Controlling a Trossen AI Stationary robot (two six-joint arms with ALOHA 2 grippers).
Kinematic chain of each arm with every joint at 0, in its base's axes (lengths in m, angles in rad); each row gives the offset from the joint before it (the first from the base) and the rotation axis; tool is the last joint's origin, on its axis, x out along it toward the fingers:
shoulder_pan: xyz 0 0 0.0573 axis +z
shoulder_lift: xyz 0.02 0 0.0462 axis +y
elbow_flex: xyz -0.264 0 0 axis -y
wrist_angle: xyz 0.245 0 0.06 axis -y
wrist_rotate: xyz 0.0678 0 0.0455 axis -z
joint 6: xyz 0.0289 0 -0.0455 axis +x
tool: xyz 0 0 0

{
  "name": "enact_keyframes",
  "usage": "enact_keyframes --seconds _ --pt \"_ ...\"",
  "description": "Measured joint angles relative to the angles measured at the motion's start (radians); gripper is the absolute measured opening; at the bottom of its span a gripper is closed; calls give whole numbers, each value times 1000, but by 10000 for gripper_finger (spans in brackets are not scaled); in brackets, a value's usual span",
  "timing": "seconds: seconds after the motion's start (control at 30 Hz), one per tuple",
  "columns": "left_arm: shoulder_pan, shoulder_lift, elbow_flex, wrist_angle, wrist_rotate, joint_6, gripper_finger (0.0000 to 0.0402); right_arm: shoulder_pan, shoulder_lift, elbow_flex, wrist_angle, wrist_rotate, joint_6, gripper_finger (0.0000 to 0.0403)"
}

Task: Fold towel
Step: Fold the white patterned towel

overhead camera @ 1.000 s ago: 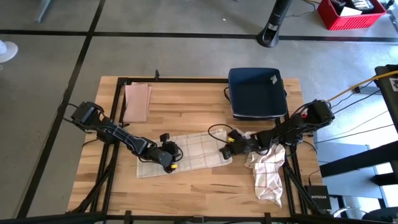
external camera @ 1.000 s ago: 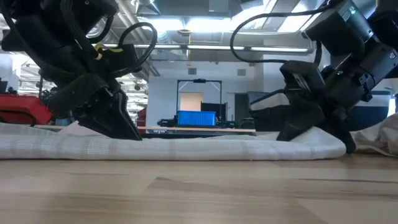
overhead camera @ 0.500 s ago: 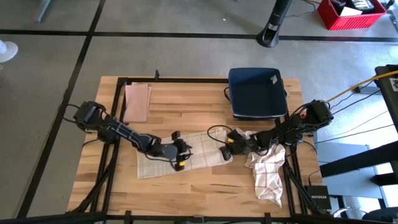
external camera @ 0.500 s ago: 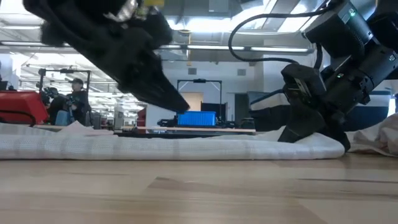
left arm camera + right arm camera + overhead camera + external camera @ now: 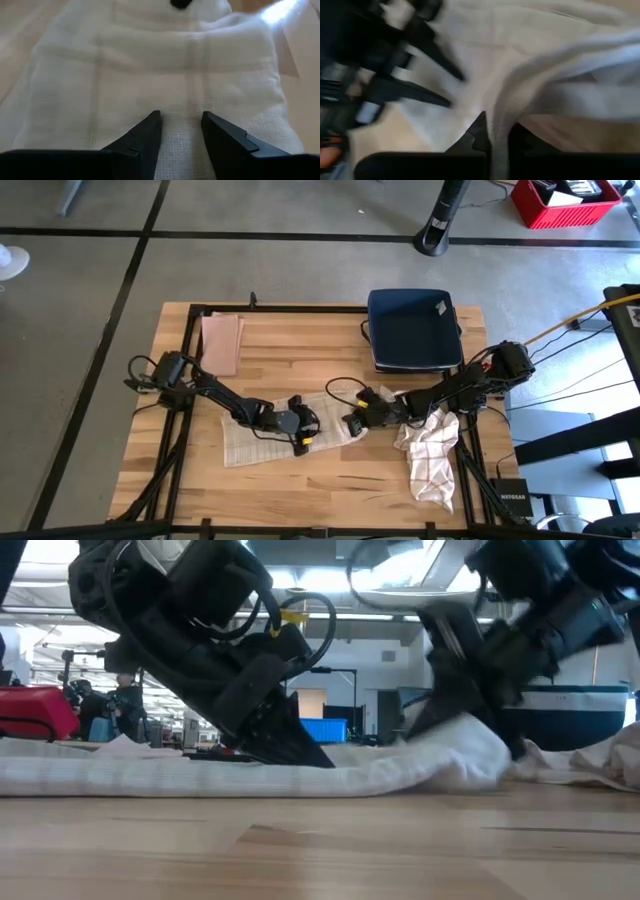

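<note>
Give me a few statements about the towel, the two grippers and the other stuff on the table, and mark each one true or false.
1. The right gripper pinches an edge of the checked towel. True.
2. The left gripper is shut on the towel. False: its fingers stand apart over the cloth.
3. A dark blue tray sits at the table's far side. True.
4. The crumpled cloth lies inside the tray. False: it lies on the wooden table, nearer than the tray.

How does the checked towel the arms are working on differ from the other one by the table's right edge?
The flat towel lies spread out near the table's middle; the crumpled towel sits bunched in a heap. The right gripper is shut on the flat towel's raised right edge and the left gripper is open above it; nothing holds the crumpled towel. Both are pale with a checked pattern.
</note>
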Motion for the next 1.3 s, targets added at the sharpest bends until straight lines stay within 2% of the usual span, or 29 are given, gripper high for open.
enact_keyframes --seconds 0.2,0.4,0.6,0.73,0.87,0.93,1.0,1.1,1.3 --pt "0 2 -1 1 2 31 140 0 -1 130 6 9 -97 11" --pt "0 0 -2 -3 4 31 140 1 27 235 -31 18 -156 19" --pt "1 -103 -10 -111 16 95 140 1 77 284 -17 9 -201 13" --pt "-12 -246 -6 -301 15 65 140 1 73 287 -16 9 -229 15" --pt "-56 -399 -7 -630 24 -76 140 1 69 288 -21 11 -255 18" --pt "-92 -452 -7 -777 22 -147 140 1 69 287 -25 13 -265 14" --pt "-130 -468 -25 -855 5 -182 140 1 69 287 -25 23 -282 13" --pt "-171 -459 -92 -844 -11 -229 140 1 69 287 -49 39 -285 17" --pt "-188 -379 -188 -568 -32 -272 140 1 69 287 -56 52 -254 15"
